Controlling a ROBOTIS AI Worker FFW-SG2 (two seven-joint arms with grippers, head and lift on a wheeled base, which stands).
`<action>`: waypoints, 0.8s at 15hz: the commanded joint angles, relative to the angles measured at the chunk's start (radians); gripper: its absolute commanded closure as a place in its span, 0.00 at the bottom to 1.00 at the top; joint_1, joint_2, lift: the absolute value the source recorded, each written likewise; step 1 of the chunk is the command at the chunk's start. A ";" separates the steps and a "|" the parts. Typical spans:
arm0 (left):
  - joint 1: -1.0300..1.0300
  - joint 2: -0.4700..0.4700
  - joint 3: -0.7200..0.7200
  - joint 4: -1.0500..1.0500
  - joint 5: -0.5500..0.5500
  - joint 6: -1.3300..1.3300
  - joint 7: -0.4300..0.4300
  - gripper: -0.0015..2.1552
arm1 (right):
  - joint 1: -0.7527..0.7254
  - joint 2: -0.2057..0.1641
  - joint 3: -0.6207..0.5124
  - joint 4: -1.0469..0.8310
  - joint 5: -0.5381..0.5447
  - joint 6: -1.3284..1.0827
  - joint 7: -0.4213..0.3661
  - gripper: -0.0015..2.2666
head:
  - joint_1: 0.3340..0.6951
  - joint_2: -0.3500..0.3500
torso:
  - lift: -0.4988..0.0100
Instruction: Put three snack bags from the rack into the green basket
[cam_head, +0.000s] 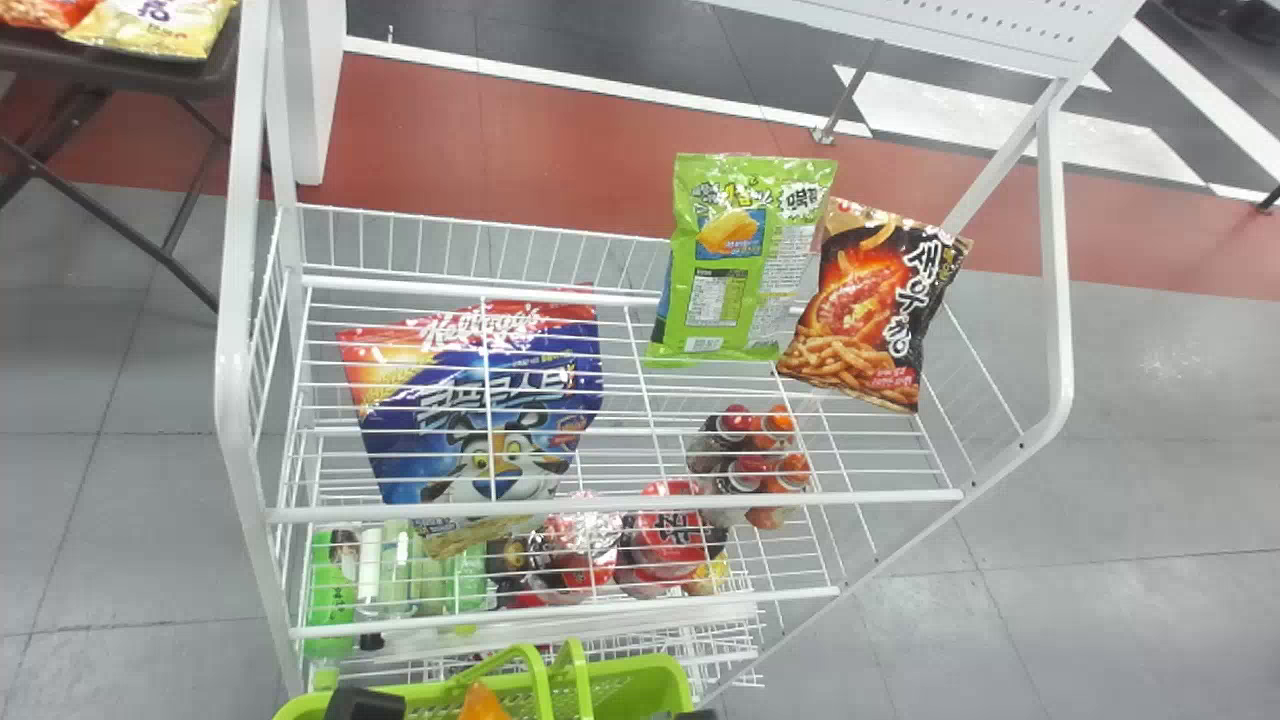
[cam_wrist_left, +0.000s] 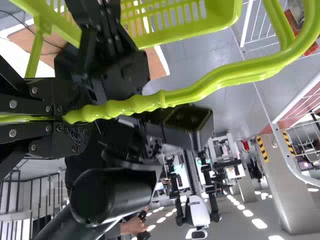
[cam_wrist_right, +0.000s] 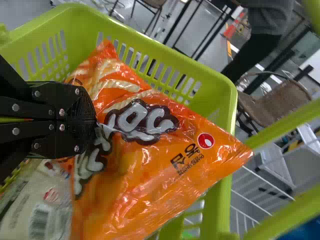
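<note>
Your right end effector (cam_wrist_right: 95, 121) clamped on orange bag (cam_wrist_right: 145, 175), lengthwise aslant in basket (cam_wrist_right: 212, 82), corner toward rack (cam_head: 620, 506), your left end effector (cam_wrist_left: 61, 119) clamped on handles (cam_wrist_left: 200, 89).

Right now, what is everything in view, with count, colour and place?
Basket: one, green, before the rack
Orange bag: one, orange, in the basket
Pale bag: one, whitish, beside it
Rack: one, white, ahead
Lime bag: one, green, rack's top shelf
Dark bag: one, black and red, right of it
Cereal bag: one, mainly blue, left
Capped bottles: four, red and orange caps, lower
Red packs: at least two, lower
Green bottles: several, lower left
Table bags: two, yellow and orange, far left
Left gripper: one, black, fingers on basket handle
Right gripper: one, black, fingers pinching orange bag
</note>
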 joint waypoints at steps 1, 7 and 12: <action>0.000 -0.003 -0.002 0.000 -0.001 0.000 0.001 0.66 | -0.046 -0.005 0.053 0.057 0.025 0.005 0.023 0.99 | 1.00 0.00 | 0.98; 0.000 -0.003 0.001 0.003 -0.002 0.003 0.003 0.66 | 0.102 -0.019 -0.136 -0.157 0.030 -0.044 0.005 0.01 | 1.00 0.00 | 0.98; -0.002 -0.003 0.001 0.003 -0.002 0.006 0.003 0.66 | 0.155 -0.023 -0.263 -0.287 -0.001 0.029 0.060 0.03 | 1.00 0.00 | 0.98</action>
